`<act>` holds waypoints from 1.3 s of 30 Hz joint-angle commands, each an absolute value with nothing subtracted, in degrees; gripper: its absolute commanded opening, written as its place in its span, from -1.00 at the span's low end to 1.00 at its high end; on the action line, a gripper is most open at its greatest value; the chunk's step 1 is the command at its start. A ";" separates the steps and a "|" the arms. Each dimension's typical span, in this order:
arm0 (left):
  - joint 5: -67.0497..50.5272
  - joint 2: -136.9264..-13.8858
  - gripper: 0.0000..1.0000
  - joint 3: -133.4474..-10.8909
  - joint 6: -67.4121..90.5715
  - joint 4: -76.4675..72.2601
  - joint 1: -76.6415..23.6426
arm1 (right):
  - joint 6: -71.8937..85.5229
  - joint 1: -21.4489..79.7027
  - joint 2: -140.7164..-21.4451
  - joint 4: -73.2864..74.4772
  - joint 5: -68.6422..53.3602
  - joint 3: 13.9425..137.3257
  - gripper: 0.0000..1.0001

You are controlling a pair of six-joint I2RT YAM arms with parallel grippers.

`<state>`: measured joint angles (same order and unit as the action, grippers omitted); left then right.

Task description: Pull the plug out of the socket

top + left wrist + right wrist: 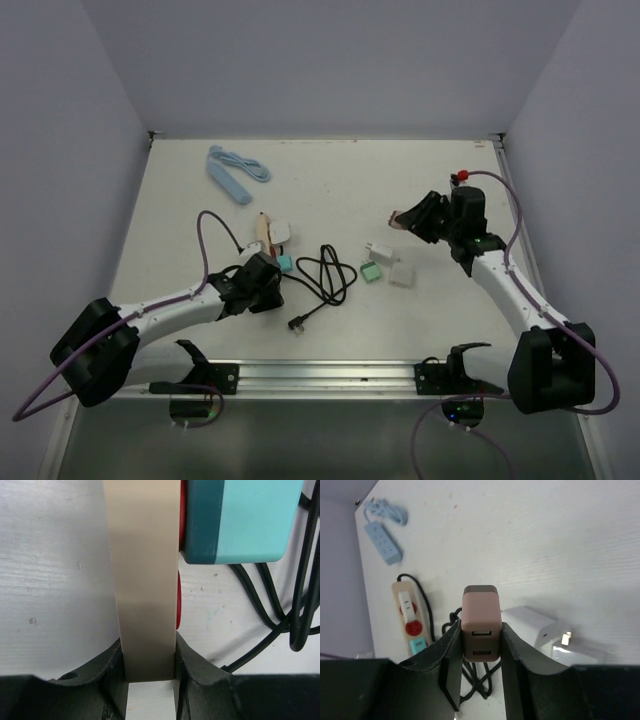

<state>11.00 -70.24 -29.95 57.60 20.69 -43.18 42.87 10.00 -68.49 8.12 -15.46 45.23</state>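
Note:
A beige power strip lies left of centre with a white plug and a teal plug in its sockets. My left gripper is shut on the strip's near end, with the teal plug just to the right of the strip. My right gripper is shut on a pink USB charger plug and holds it above the table at the right, far from the strip. Two red sockets on the strip stand empty.
A black cable coils right of the strip. A green plug and two white chargers lie mid-table. A blue power strip lies at the back left. Walls close in on both sides.

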 commanded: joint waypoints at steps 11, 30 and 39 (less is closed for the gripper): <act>2.82 -69.70 -1.00 -26.81 53.88 10.55 -42.36 | 44.91 0.18 -85.32 -4.83 -20.74 41.31 -0.99; 0.35 -67.59 -1.00 -25.14 53.26 7.47 -42.36 | 38.77 -1.93 -84.56 4.12 -17.23 42.45 0.70; -1.23 -67.68 -1.00 -25.84 52.38 7.21 -42.45 | 39.28 -0.44 -69.55 12.57 -22.67 45.97 0.65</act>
<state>1.45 -68.45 -25.47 54.59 10.35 -42.39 39.55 -1.28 -75.05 9.45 -19.49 42.52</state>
